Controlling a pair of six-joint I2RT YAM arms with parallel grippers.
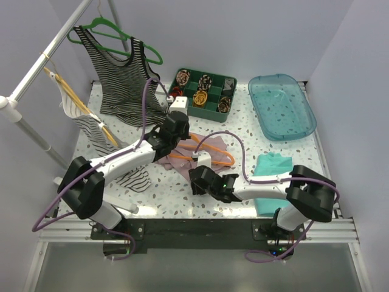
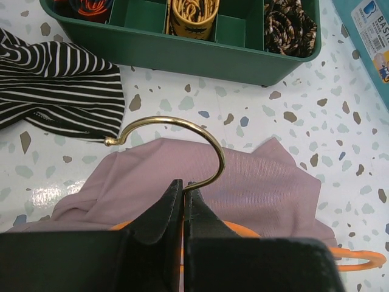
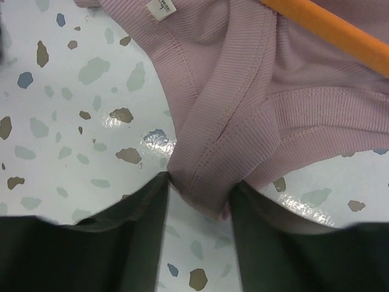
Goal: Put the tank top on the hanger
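**Threading a strap: both arms at the tank top, mid-table**

Lying crumpled on the speckled table point(image 1: 164, 196), the pink tank top point(image 3: 243, 79) sits at the middle of the scene, with the orange hanger point(image 3: 328, 33) resting across it. The left gripper point(image 2: 183, 193) has its jaws pressed together on the stem of the hanger's brass hook point(image 2: 167, 119), which points toward the far side. The right gripper point(image 3: 200, 201) is at the garment's near edge. Its jaws stand apart, straddling a ribbed strap fold without clamping it.

Risks, as judged from this pose:
- If the right jaws close on the hem alone, the thin fold may slip out when lifted.
- Pulling the strap may drag the whole garment, because the hanger lies on the fabric.
- The narrow hook stem may swivel in the left jaws, letting the hanger tilt.

Limits of view: the left wrist view hides most of the hanger behind its own fingers. The top view covers both contact points with the arms. Whether any hanger arm already passes inside a strap or the neck opening cannot be told.
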